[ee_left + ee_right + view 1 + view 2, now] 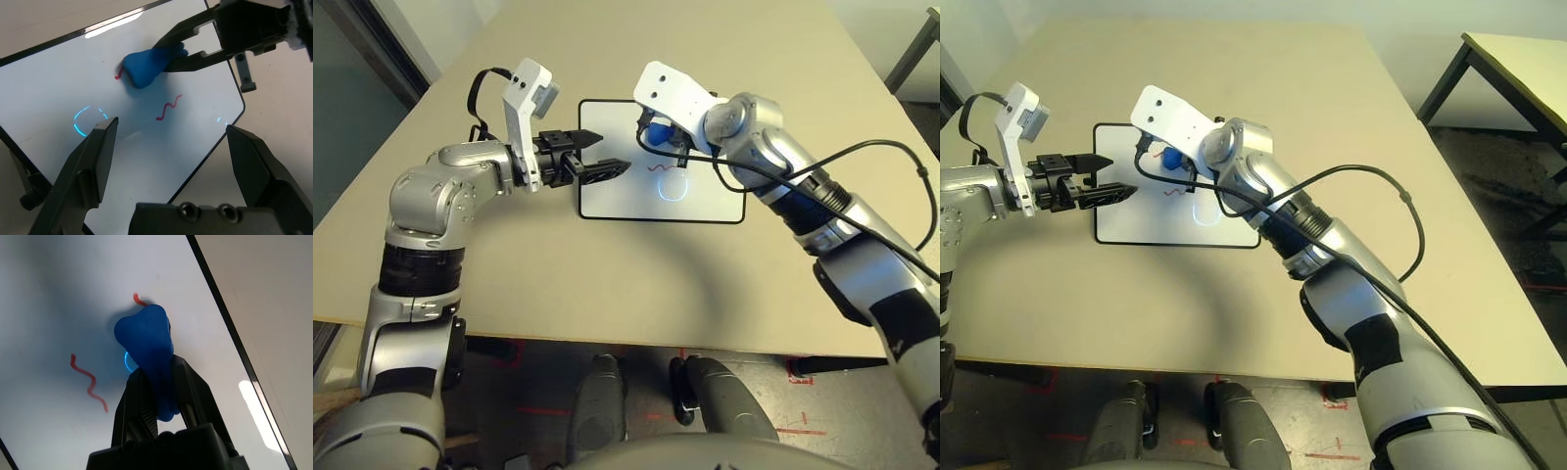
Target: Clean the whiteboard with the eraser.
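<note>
The whiteboard (705,201) lies flat at the middle of the table, black-framed. It bears a red squiggle (168,107) and a short red mark (138,298); the bluish ring (85,120) is only reflected light. My right gripper (157,374) is shut on the blue eraser (144,340). The eraser's free end hovers over the board's far part, right beside the short red mark. My left gripper (612,152) hovers open over the board's left side with nothing between its fingers (93,161). It points toward the eraser (654,132) from a short distance.
The beige table (607,284) has wide bare room in front of and around the board. A black cable (1400,206) loops off my right forearm above the table. Another table (1528,69) stands off to the right, beyond a gap.
</note>
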Available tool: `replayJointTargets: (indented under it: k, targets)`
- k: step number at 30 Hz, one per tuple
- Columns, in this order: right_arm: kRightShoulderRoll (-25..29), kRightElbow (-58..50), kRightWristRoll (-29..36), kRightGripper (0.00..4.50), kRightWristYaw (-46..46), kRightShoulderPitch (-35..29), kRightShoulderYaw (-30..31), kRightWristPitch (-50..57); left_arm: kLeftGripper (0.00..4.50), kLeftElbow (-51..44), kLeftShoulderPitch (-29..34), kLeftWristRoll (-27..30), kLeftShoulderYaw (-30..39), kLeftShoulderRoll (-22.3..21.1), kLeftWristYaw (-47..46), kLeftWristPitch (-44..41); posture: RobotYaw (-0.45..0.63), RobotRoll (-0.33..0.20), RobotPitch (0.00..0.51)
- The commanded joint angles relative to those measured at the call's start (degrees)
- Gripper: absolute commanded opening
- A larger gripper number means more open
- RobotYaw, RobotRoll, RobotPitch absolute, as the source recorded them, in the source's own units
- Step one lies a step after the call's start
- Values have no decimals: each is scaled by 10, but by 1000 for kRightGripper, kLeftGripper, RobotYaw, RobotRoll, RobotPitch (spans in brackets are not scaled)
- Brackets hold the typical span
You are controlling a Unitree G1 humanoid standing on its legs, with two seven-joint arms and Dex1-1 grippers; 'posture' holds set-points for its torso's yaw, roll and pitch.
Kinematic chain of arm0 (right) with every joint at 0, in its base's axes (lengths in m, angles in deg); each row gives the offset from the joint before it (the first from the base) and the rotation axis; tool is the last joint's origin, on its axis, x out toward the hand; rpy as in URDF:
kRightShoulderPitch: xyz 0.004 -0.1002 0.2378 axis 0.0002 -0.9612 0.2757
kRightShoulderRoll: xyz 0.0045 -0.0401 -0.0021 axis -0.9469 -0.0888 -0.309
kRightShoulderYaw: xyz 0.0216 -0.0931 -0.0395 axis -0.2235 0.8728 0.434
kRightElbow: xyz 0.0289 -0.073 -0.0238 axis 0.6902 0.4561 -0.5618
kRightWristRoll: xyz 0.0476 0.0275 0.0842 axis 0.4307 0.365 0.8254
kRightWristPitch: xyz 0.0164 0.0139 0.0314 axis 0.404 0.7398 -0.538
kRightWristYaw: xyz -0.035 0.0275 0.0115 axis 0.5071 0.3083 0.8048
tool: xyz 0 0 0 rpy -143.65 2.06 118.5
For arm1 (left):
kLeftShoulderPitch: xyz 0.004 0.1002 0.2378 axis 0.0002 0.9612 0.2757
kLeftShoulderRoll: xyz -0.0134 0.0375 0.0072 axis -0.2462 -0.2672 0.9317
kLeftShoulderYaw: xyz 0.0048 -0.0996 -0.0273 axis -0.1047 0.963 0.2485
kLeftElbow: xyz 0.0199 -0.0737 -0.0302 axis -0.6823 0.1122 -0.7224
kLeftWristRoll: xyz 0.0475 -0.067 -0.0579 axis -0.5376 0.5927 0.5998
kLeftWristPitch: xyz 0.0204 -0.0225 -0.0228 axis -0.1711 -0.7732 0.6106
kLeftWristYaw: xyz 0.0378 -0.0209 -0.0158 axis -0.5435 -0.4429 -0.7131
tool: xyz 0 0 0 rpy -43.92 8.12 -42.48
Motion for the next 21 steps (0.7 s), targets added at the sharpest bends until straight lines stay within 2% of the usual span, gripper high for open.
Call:
replayJointTargets:
  k: [1,7,21]
  targets:
    - [-12,25,-7,637,-1,7,-7,-10,4500,-12,11,7,3,-1,-5,-10,69,0,131]
    - [13,37,-12,637,-4,-10,-19,-12,4500,-8,8,10,-1,-5,-6,-13,49,0,130]
    - [131,-86,-26,620,-50,-77,-34,69,4500,21,-10,0,-19,-6,14,4,-4,0,127]
